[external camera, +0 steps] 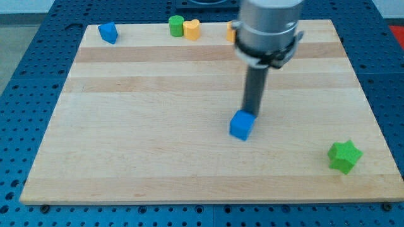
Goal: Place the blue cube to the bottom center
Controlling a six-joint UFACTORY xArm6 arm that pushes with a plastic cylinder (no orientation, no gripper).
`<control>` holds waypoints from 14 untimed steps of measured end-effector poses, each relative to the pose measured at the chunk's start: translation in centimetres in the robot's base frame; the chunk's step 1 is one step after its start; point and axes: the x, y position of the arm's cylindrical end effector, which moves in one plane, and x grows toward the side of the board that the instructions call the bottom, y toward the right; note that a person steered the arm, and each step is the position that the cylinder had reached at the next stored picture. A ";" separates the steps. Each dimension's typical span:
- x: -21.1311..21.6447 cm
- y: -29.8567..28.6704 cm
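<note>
The blue cube (241, 125) lies on the wooden board (139, 151), a little right of the middle and below centre. My tip (252, 114) stands right behind the cube, at its upper right edge, touching or nearly touching it. The dark rod rises from there to the grey arm body near the view's top.
A second blue block (108, 32) sits at the top left corner. A green cylinder (175, 26) and a yellow block (192, 29) stand at the top centre. An orange block (231, 30) is half hidden behind the arm. A green star (344, 156) lies at the bottom right.
</note>
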 end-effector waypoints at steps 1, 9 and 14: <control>3.3 -5.1; 4.8 -4.2; 8.3 -5.8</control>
